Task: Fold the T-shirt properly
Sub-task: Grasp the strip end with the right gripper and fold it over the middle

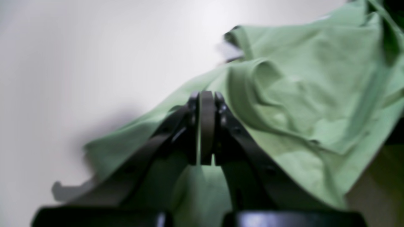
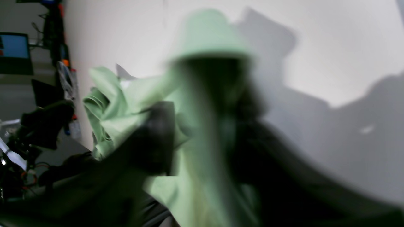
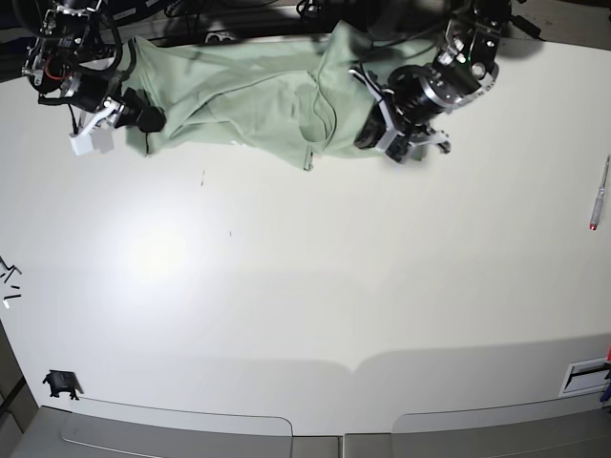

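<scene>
we see the right gripper at the far left edge of the table, on the end of the shirt; its wrist view is too blurred, so we cannot tell whether its jaws are apart or pinching cloth. the shirt lies crumpled along the far edge. the left gripper has its jaws together at the shirt's right end, cloth draped around them. a screwdriver lies far right.

T-shirt along the table's far edge, between both grippers
</scene>
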